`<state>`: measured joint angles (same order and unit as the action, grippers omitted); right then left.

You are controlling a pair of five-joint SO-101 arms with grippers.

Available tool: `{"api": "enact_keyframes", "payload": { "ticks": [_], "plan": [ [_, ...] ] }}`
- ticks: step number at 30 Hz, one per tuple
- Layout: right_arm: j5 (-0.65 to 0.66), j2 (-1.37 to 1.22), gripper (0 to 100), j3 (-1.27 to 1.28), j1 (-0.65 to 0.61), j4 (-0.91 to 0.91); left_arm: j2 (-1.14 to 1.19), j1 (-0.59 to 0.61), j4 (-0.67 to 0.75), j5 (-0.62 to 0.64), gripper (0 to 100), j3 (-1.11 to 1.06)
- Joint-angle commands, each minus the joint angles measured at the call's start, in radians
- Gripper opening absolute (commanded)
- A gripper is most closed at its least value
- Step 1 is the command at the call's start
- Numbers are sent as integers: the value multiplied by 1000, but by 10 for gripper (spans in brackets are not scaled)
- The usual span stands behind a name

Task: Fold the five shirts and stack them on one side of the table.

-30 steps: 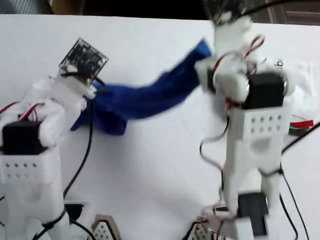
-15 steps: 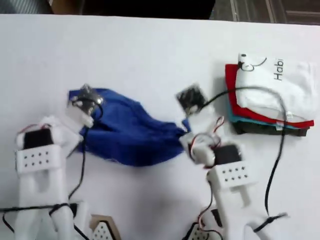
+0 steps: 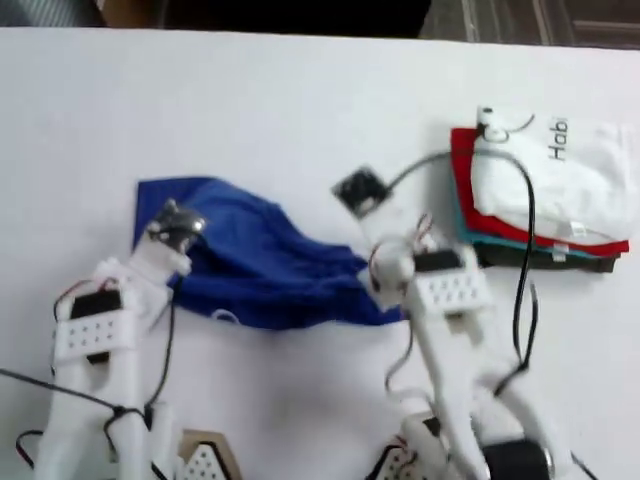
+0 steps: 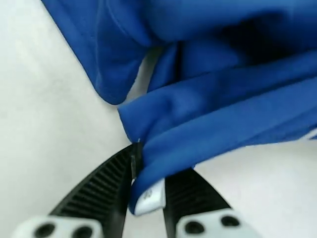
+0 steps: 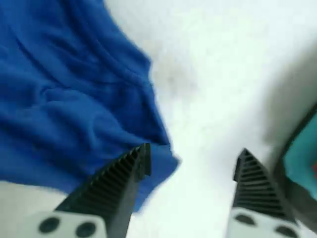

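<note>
Though still in left gripper, blue shirt now out of right gripper.

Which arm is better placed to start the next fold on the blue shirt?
Left, probably. The left gripper is shut on an edge of the blue shirt; the right gripper is open at its other end, holding nothing.

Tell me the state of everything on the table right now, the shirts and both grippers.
blue shirt, unfolded and crumpled, lying on the table.
stack of shirts, folded and piled, white one on top.
left gripper, jaws shut on the blue shirt's edge.
right gripper, jaws open, holding nothing, just beside the blue shirt.
</note>
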<state>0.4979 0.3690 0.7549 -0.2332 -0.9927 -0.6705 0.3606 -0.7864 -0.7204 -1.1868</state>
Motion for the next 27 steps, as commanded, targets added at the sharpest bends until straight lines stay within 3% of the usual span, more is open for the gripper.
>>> {"api": "enact_keyframes", "payload": {
  "ticks": [1, 7, 15, 19, 24, 27],
  "plan": [
    [12, -137, 237, -356, 56, -165, 123, 9, 14, 83, 24, 110],
    [21, -262, 237, -585, 44, -406, 494, 9, -5, 196, 24, 323],
    [120, -228, 234, -347, -5, -449, 789, 46, -173, 278, 24, 757],
    [204, -77, 233, -267, -28, -492, 910, 41, -203, 279, 24, 832],
    [381, 137, 233, -169, -179, -657, 948, 31, -203, 281, 24, 852],
    [416, 219, 233, -117, -297, -670, 951, 29, -203, 282, 24, 852]
  ]
}}
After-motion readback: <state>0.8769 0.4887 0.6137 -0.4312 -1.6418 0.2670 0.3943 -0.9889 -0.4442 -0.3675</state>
